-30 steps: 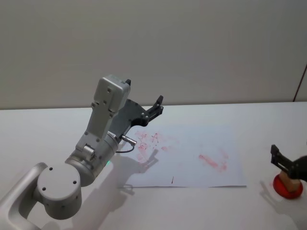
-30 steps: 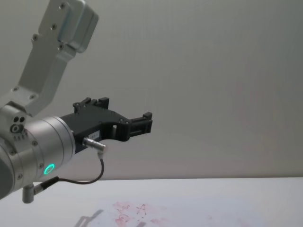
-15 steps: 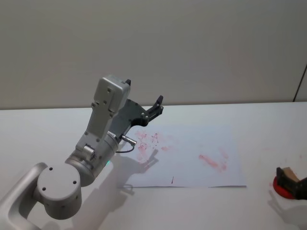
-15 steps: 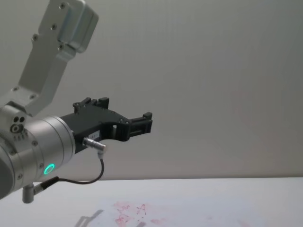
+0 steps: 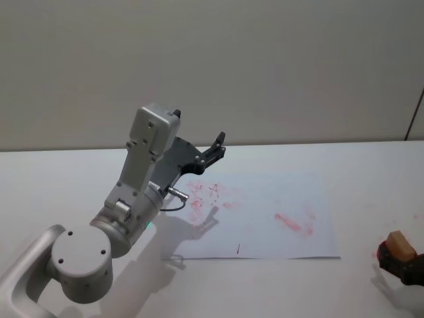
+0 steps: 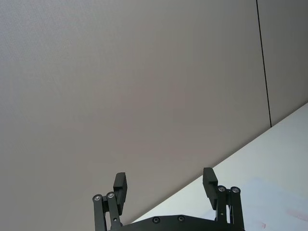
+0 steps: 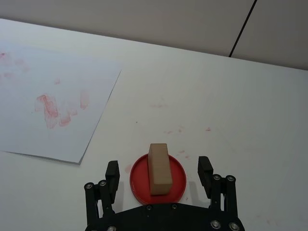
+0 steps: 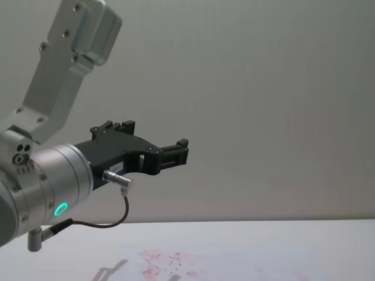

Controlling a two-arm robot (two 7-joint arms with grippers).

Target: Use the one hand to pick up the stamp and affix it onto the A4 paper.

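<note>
step: grasp | stamp [image 5: 397, 241]: on red pad [image 7: 138, 179], lower right of head view, apart from A4 paper [image 5: 278, 199] | right end effector [image 7: 159, 164]: fingers apart, flanking it untouched | do: lower centred, squeeze long faces | left end effector [image 6: 164, 182]: apart, parked raised centre-left

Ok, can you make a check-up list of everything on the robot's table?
Surface: white table, a few red ink specks.
Job's things: stamp sits on a round red pad, beside the A4 paper; paper flat, red marks.
Clutter: nothing seen.
End effectors: right end effector open, fingers either side of the stamp, not touching; left end effector open, raised high.
Cables: black cable loops from the left arm.
Surroundings: plain wall.
</note>
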